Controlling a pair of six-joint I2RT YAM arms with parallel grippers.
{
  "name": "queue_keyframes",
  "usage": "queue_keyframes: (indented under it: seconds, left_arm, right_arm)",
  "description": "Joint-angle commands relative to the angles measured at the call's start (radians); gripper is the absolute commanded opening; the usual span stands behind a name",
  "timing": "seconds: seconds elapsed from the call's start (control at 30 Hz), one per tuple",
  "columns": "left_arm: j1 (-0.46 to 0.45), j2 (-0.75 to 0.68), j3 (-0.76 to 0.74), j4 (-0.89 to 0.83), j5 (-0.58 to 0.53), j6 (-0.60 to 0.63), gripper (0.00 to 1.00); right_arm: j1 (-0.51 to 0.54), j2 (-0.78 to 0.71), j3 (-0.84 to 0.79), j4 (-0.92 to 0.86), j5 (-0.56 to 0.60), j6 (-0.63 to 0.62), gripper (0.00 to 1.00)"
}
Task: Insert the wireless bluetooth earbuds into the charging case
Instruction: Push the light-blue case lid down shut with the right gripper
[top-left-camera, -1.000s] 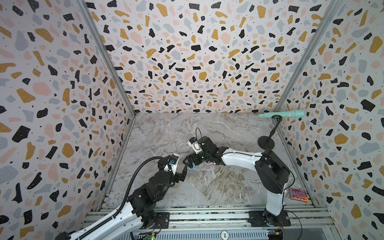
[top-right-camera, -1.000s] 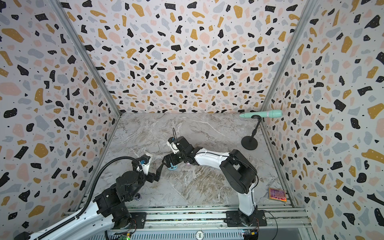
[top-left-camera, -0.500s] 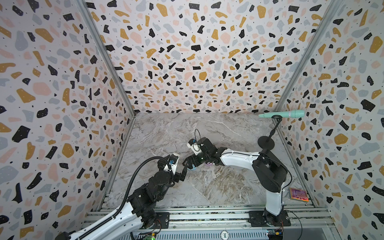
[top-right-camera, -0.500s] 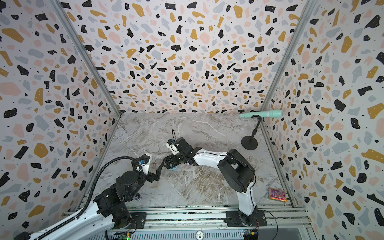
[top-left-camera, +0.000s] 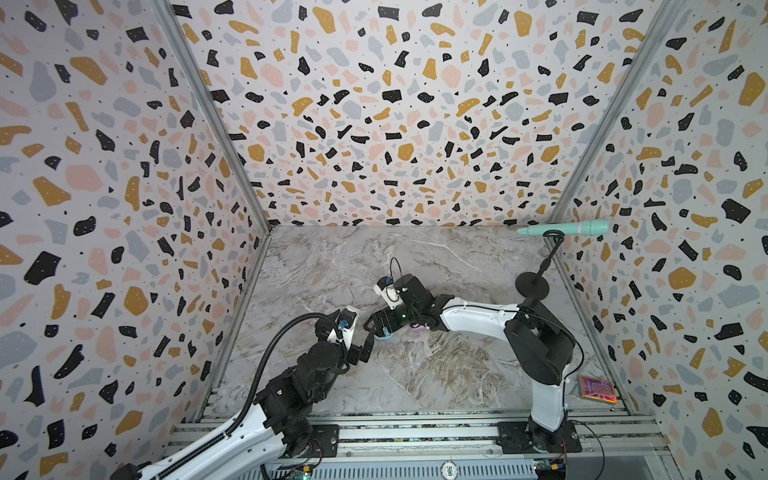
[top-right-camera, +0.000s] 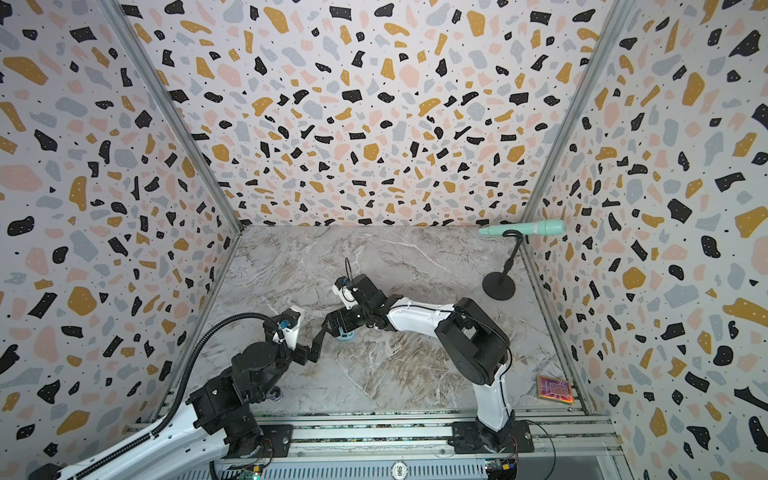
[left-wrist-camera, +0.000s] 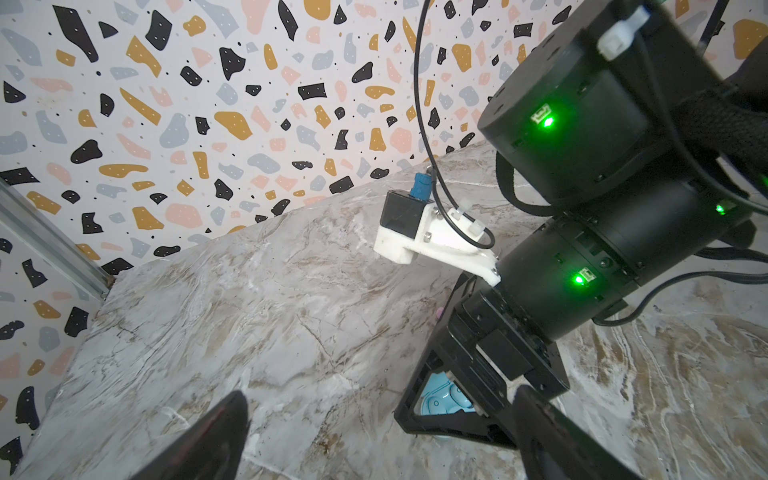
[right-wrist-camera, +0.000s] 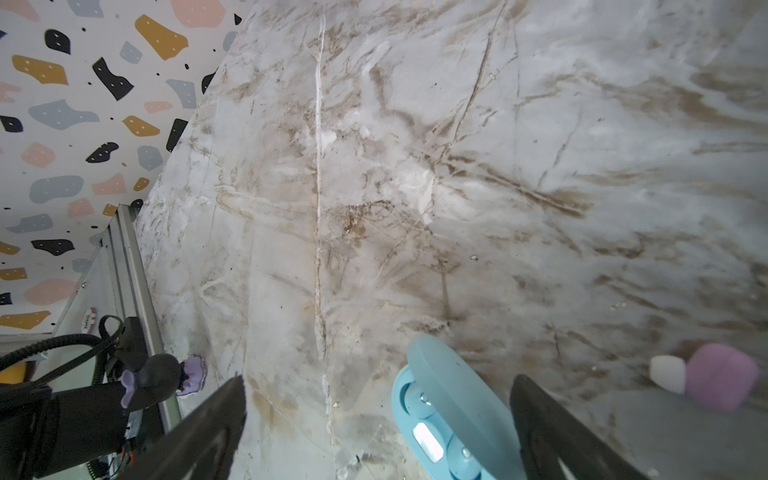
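Note:
An open pale blue charging case lies on the marble floor with its lid up. Two pale blue earbuds sit in its wells. My right gripper hangs open over it, and the case lies between the fingers, close to one of them. In both top views the case peeks out under the right gripper. My left gripper is open and empty, just in front of the case. A lilac-pink rounded piece with a white end lies beside the case; I cannot tell what it is.
A teal microphone on a black stand stands at the back right. An orange card lies at the front right. A small purple object sits by the left arm's base. Terrazzo walls close in three sides.
The right arm has edged slightly to the left over the blue case. The left arm holds its place, and both grippers stay open.

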Motion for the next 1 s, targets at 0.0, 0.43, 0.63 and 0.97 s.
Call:
queue_keyframes:
  seconds: [0.0, 0.43, 0.63, 0.97]
  left_arm:
    - [0.001, -0.006, -0.013, 0.043, -0.011, 0.004, 1.00]
    - [0.004, -0.007, -0.012, 0.043, -0.009, 0.004, 1.00]
    - [0.003, -0.008, -0.014, 0.042, -0.007, 0.004, 1.00]
    - [0.004, -0.010, -0.015, 0.044, -0.006, 0.003, 1.00]
  right_arm:
    - [0.000, -0.033, -0.007, 0.012, -0.013, 0.011, 0.99]
    - [0.005, -0.050, -0.026, 0.027, -0.013, 0.026, 0.99]
    - [0.009, -0.057, -0.031, 0.031, -0.013, 0.030, 0.99]
    - [0.017, -0.068, -0.037, 0.033, -0.007, 0.036, 0.99]
